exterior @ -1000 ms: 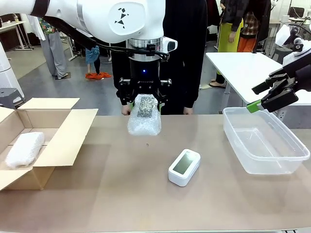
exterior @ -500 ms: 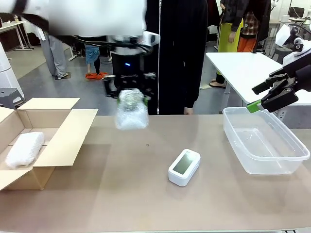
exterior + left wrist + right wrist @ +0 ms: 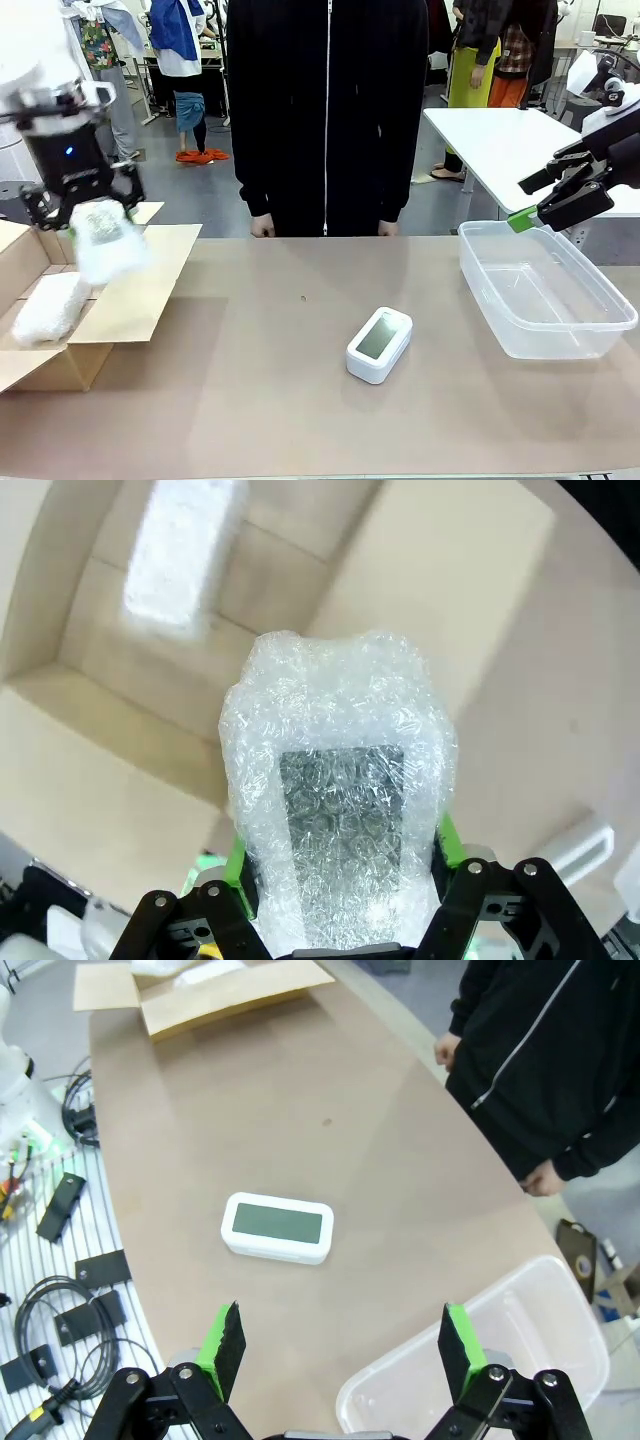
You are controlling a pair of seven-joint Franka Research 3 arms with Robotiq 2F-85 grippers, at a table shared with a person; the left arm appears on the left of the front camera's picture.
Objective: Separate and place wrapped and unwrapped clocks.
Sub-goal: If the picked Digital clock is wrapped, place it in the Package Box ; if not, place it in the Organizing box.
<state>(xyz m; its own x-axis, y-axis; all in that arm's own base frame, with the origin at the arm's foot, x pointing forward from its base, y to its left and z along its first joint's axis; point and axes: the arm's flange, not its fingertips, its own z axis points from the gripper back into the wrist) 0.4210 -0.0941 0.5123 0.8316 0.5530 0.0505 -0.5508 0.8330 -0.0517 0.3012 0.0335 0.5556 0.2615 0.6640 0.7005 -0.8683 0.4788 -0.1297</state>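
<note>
The left pincer (image 3: 92,215) is clamped on the top end of a wrapped clock (image 3: 108,248), which hangs at the far left of the table above the right side of the open cardboard box (image 3: 135,290). That spot is the worry. In the left wrist view, much of what lies under the bundle (image 3: 340,760) looks like flap and box edge rather than the well. Let go there, it could land on the sloping flap and slide back onto the table. Bubble wrap is also slick and springy, so a grip near one end might let it slip or swing. The second wrapped clock (image 3: 48,305) already lies in the box and could be knocked. The bare clock (image 3: 380,343) waits mid-table, near the clear tub (image 3: 480,265), where the right pincer (image 3: 520,203) hovers with its jaws apart.
</note>
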